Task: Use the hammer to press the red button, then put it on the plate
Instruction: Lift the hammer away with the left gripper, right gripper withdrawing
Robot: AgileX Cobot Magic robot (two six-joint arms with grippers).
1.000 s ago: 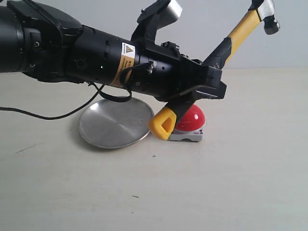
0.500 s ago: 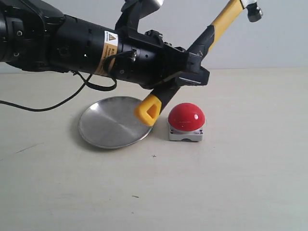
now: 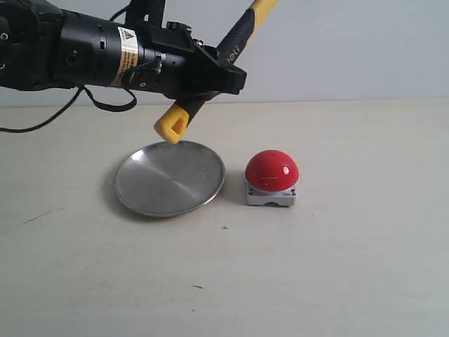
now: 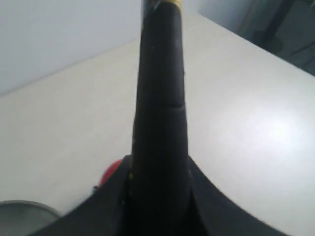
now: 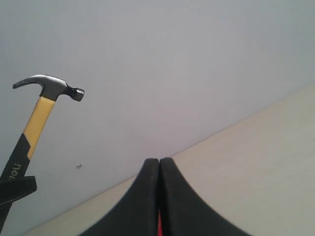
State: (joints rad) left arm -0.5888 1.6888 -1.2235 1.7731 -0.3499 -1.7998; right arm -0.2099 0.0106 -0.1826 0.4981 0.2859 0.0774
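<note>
the left claw is closed tight around the black part of the handle of the hammer and holds it in the air above the desk; the handle goes slanted through the claw; below the claw the yellow looped end comes out, and above the claw the handle climbs to the right and leaves the top of the exterior view, so the head is not seen there; in the right wrist view the dark steel head shows, high above the left claw, in front of the pale wall; the plate lies flat on the desk underneath the left claw; the yellow loop appears just above the far rim of the plate, apart from the metal, and i cannot tell if it is truly over the plate or behind it; the red button sits on its grey base lower than the left claw and to its right side, just beside the plate and well apart from the hammer; the right claw has its two black fingers pressed together, with only a thin line between them, and it grips nothing.
</note>
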